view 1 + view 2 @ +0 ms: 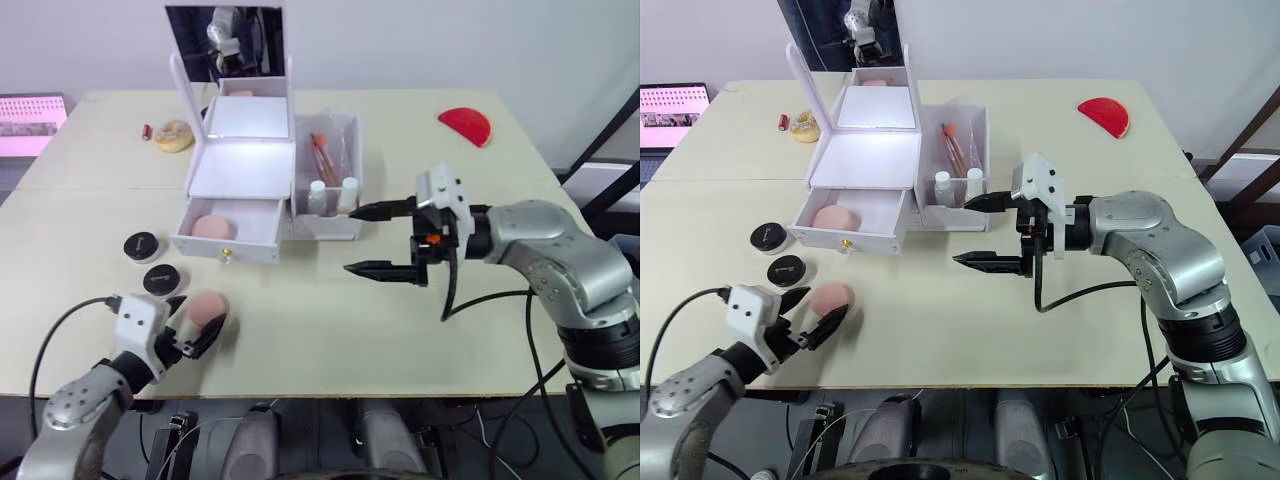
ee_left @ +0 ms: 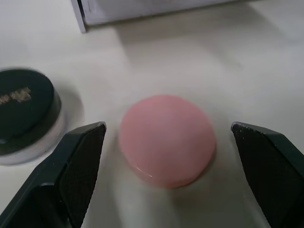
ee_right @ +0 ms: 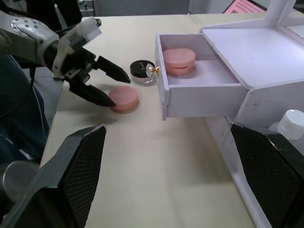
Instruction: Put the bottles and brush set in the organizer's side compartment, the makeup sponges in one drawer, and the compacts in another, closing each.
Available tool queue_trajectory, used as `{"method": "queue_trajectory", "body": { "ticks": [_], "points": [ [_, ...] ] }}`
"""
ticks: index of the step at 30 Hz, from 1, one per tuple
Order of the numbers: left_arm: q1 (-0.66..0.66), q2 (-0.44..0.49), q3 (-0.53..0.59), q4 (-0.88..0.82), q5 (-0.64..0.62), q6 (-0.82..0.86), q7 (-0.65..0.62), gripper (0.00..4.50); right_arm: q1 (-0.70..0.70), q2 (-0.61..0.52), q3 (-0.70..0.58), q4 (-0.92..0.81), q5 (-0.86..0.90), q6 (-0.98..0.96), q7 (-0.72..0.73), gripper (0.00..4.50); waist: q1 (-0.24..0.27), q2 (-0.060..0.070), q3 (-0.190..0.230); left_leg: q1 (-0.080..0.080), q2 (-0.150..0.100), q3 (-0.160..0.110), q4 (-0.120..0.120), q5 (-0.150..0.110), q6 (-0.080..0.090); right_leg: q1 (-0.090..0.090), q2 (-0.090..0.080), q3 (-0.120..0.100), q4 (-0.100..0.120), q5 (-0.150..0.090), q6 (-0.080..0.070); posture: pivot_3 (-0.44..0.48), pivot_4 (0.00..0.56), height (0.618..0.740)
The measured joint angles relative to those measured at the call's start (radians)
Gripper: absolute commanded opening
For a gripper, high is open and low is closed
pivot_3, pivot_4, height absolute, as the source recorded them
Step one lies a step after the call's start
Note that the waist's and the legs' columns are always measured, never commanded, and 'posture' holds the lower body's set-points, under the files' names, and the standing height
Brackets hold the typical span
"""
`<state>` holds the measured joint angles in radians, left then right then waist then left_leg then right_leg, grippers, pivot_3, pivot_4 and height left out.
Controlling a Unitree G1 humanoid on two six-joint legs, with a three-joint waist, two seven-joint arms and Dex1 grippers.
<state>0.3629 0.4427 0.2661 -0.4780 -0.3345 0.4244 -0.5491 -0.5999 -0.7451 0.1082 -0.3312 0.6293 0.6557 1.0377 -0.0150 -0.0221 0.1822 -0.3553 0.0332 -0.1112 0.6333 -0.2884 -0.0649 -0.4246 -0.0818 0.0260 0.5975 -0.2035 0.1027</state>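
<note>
The white organizer (image 1: pixel 245 170) stands at the table's back centre with its lower drawer (image 1: pixel 228 246) pulled out. Two pink makeup sponges lie inside that drawer. Two small white bottles (image 1: pixel 317 195) and the brush set (image 1: pixel 323 158) stand in the side compartment (image 1: pixel 330 222). Two black compacts (image 1: pixel 141 245) (image 1: pixel 161 278) rest on the table left of the drawer. A third pink sponge (image 2: pixel 166 140) lies near the front edge, between the spread fingers (image 2: pixel 80 161) of my open left gripper (image 1: pixel 203 318), which do not touch it. My right gripper (image 1: pixel 350 240) hovers open, right of the organizer's front.
A red half-round object (image 1: pixel 466 126) lies at the back right. A yellowish round item (image 1: pixel 174 135) and a small red stick (image 1: pixel 147 131) sit at the back left, beside a pink-lit screen (image 1: pixel 30 120). The organizer's mirror lid (image 1: pixel 225 40) stands upright.
</note>
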Motion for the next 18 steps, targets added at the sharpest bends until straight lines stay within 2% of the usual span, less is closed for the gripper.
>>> {"method": "queue_trajectory", "body": {
  "ticks": [17, 18],
  "points": [
    [-0.045, -0.016, -0.027, 0.077, 0.016, -0.063, 0.000, 4.45, -0.003, 0.031, -0.009, 0.002, 0.019, 0.086, -0.033, 4.50, 0.002, 0.003, -0.002, 0.000, 0.000, 0.000, 0.000, 0.000, 0.000, 0.000, 0.000, 0.000, 0.001, 0.000, 0.000, 0.000, 0.150, 0.739],
    [-0.046, -0.016, -0.027, 0.078, 0.016, -0.065, 0.000, 3.93, -0.003, 0.031, -0.009, 0.001, 0.020, 0.087, -0.033, 4.50, 0.002, 0.003, -0.002, 0.000, 0.000, 0.000, 0.000, 0.000, 0.000, 0.000, 0.000, 0.000, 0.001, 0.000, 0.000, 0.000, 0.150, 0.739]
  ]
}}
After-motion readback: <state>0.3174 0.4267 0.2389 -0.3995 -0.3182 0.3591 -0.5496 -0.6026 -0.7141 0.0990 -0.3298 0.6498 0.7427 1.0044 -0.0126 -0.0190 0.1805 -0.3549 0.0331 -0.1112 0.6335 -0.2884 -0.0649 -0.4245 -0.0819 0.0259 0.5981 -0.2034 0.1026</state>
